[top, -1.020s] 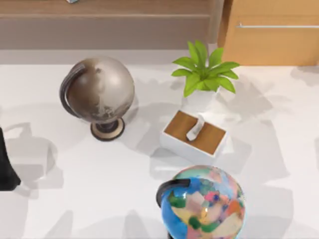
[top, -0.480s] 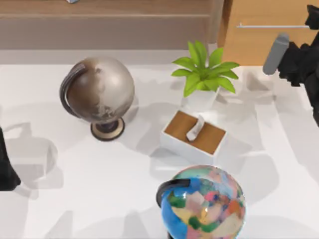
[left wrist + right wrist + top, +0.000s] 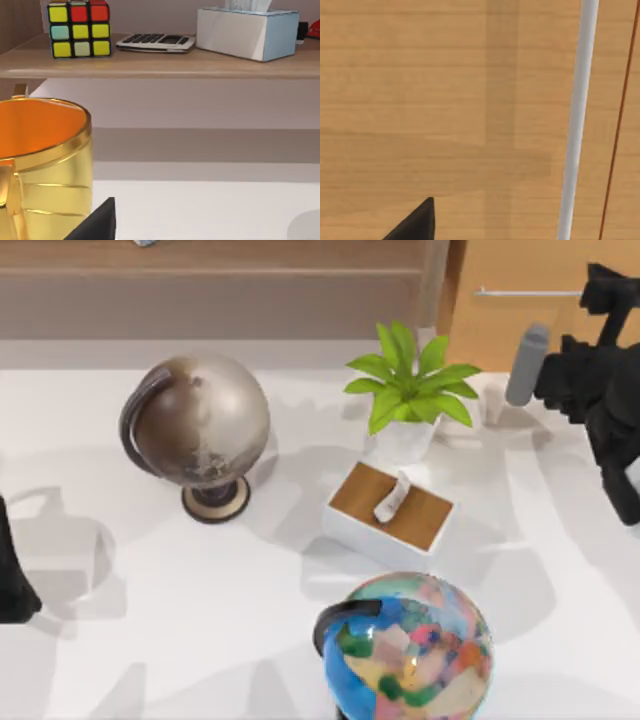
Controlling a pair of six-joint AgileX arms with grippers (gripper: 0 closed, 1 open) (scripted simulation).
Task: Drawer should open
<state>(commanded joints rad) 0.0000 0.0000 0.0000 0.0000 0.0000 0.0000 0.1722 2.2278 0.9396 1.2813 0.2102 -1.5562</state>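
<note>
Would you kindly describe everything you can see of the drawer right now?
The drawer is a light orange-brown, wood-grained front at the table's far right in the top view. A thin silver bar handle runs horizontally across it; the right wrist view shows that bar close up against the grain. No interior shows, so it looks closed. The right gripper hovers at the handle; contact cannot be told.

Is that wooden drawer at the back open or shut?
Shut, it seems: the drawer front sits flat, no interior showing. The right gripper is at its handle.

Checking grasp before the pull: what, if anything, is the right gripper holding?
Nothing seen held: the right gripper is at the light orange-brown wooden drawer, near its thin silver bar handle, not visibly around it.
</note>
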